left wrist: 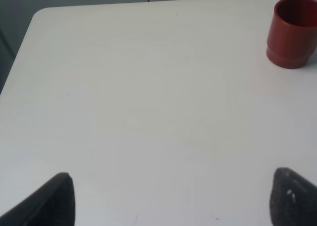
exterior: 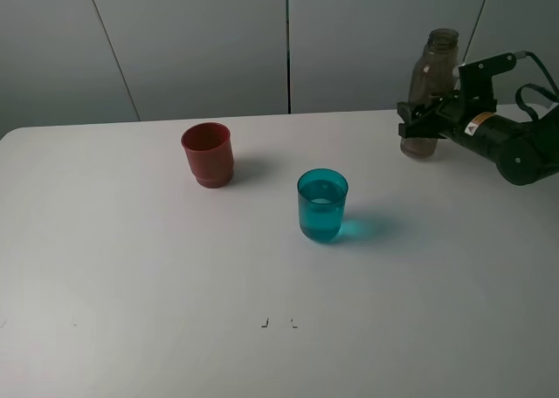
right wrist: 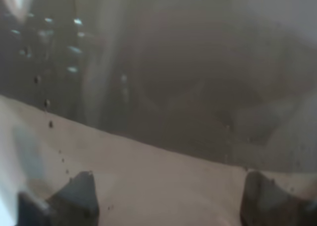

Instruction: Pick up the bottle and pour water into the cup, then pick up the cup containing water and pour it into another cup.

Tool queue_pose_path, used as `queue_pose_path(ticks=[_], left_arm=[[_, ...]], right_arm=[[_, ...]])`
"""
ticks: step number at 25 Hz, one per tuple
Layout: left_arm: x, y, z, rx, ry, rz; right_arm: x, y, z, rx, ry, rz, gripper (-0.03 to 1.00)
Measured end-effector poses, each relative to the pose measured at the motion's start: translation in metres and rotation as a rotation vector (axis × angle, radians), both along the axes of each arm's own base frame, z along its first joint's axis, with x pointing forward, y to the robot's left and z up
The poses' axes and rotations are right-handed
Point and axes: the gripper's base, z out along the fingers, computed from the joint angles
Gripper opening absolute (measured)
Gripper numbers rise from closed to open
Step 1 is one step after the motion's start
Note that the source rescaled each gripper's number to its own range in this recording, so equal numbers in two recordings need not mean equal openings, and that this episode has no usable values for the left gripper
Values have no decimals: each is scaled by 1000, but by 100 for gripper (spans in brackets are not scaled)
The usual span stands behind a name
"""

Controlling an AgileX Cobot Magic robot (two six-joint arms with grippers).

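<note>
**Overview and wrist views.** A white table (exterior: pixel 131 267) with rounded corners stands before a grey panelled wall (exterior: pixel 192 40).

- **Upper right of the high view:** the bottle (exterior: pixel 434 92), smoky, see-through and uncapped, stands upright near the table's far edge.
- **Right gripper** (exterior: pixel 419 119)**:** it reaches in from the right edge of the frame and is closed on the bottle's lower body. In the right wrist view its fingertips (right wrist: pixel 79 194) are held apart by the bottle's width. The droplet-flecked wall of the bottle fills most of that picture.
- **Just right of centre:** the teal cup (exterior: pixel 322 206) stands upright with clear liquid inside and throws a teal-tinted shadow to its right.
- **Left of centre and further back:** the red cup (exterior: pixel 208 154) stands upright on its stepped base, well apart from the teal cup and from the bottle.
- **Left gripper** (left wrist: pixel 176 198)**:** it appears only in the left wrist view, its two dark fingertips spread wide over bare table with nothing between them. The red cup stands well ahead of it.
- **Lower centre of the high view:** two small dark marks (exterior: pixel 265 322) lie on the tabletop.
</note>
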Motion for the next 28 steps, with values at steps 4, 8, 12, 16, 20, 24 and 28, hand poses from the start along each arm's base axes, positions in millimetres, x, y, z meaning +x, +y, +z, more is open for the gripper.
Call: queue_pose_path(ticks=[4, 8, 12, 16, 20, 24, 28], left_arm=[[0, 0, 0, 0, 0, 0], [0, 0, 0, 0, 0, 0], [0, 0, 0, 0, 0, 0], [0, 0, 0, 0, 0, 0], [0, 0, 0, 0, 0, 0], [0, 0, 0, 0, 0, 0], [0, 0, 0, 0, 0, 0]], right_arm=[[0, -3, 0, 14, 2, -17, 0], [1, -6, 0, 29, 6, -29, 0], [0, -6, -3, 23, 37, -34, 0], [0, -6, -3, 25, 44, -37, 0], [0, -6, -3, 32, 48, -39, 0], [0, -6, -4, 43, 56, -44, 0], [0, -6, -4, 67, 64, -50, 27]])
